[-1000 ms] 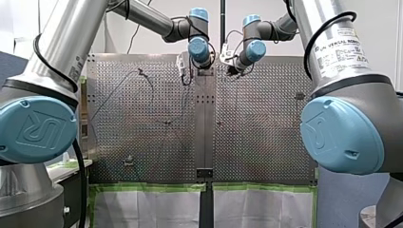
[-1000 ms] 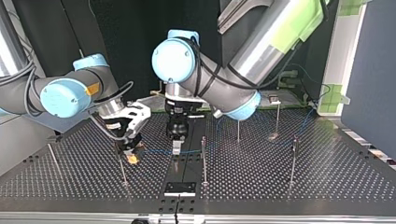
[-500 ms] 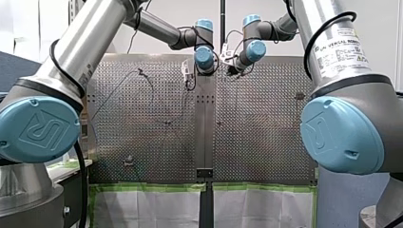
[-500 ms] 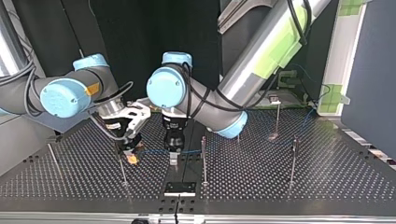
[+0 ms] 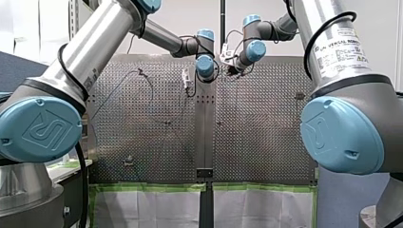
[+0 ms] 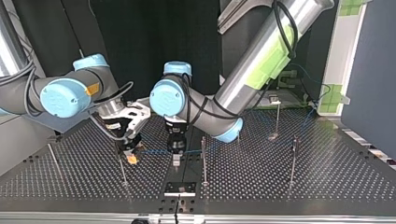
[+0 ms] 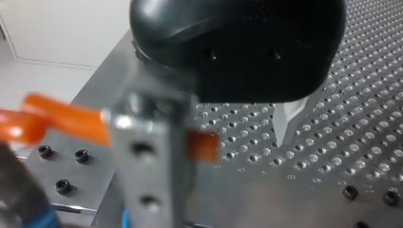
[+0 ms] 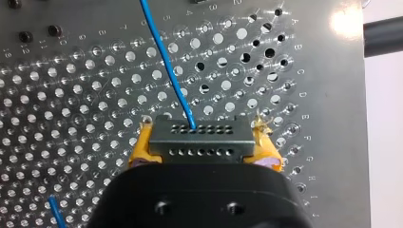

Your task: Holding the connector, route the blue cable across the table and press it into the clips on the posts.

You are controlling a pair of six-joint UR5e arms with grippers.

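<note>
Right tool (image 5: 231,71), seen from behind the arms, hangs beside my left tool (image 5: 186,78) over the far edge of the perforated steel counter (image 5: 256,142), with a pale wall beyond and green-taped white sheeting nearest the camera. From across the counter, the blue cable (image 6: 156,151) runs between both tools towards a middle post (image 6: 203,158); I judge routing roughly midway, the post (image 6: 123,168) by the right tool seemingly not yet clipped, and black curtains hang behind. Left wrist camera shows its white finger, gripping nothing; right wrist camera shows yellow pads (image 8: 140,147) clamped on the black connector (image 8: 199,140), cable rising from it.
</note>
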